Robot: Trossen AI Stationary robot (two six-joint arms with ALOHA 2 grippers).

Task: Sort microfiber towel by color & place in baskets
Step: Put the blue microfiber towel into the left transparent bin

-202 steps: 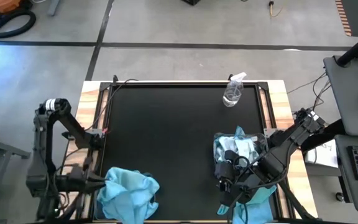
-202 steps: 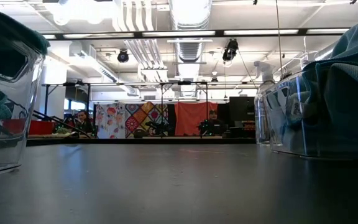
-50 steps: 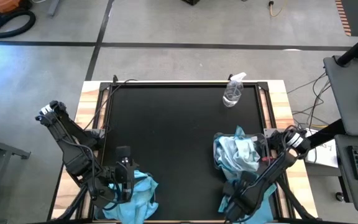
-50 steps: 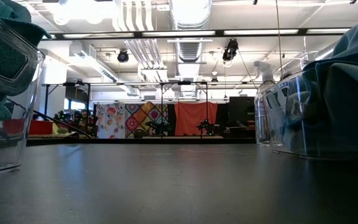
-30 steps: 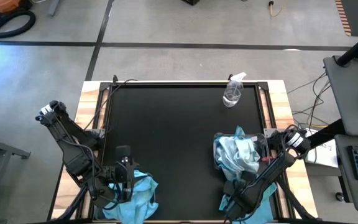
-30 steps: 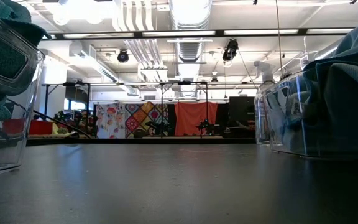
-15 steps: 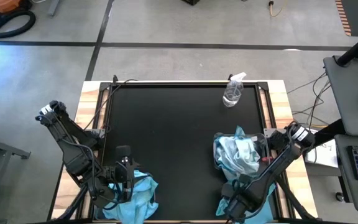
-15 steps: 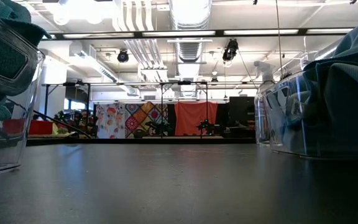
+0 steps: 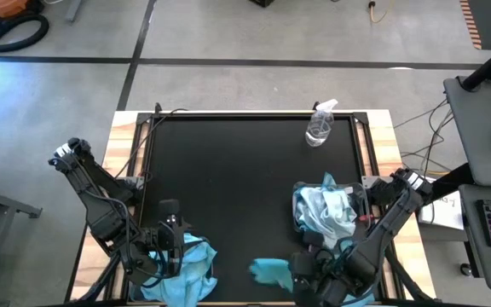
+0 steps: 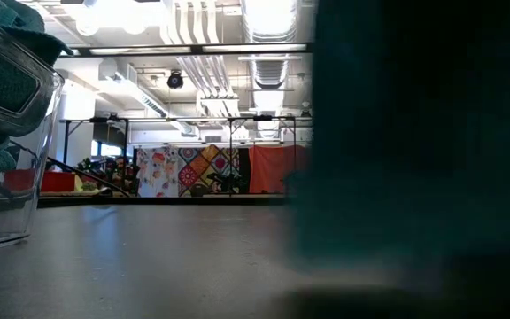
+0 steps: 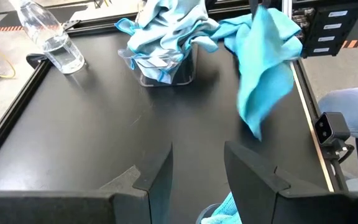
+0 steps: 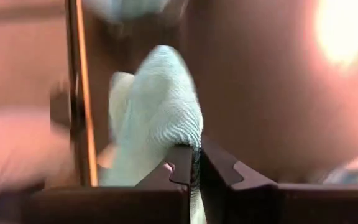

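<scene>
Right gripper, high view: clenched on a bright turquoise towel at the near edge of the table, between the two baskets. Right basket holds pale and turquoise cloths, heaped. Left basket, near left corner, holds turquoise cloth; the left gripper hangs over it, fingers apart, holding nothing. A spray bottle stands far right.

Low view: a dark blurred mass fills the right half; the left basket shows at the left edge.

Left wrist view: the turquoise towel hangs above the table, beside the right basket.

Right wrist view: fingers pinch towel cloth.
</scene>
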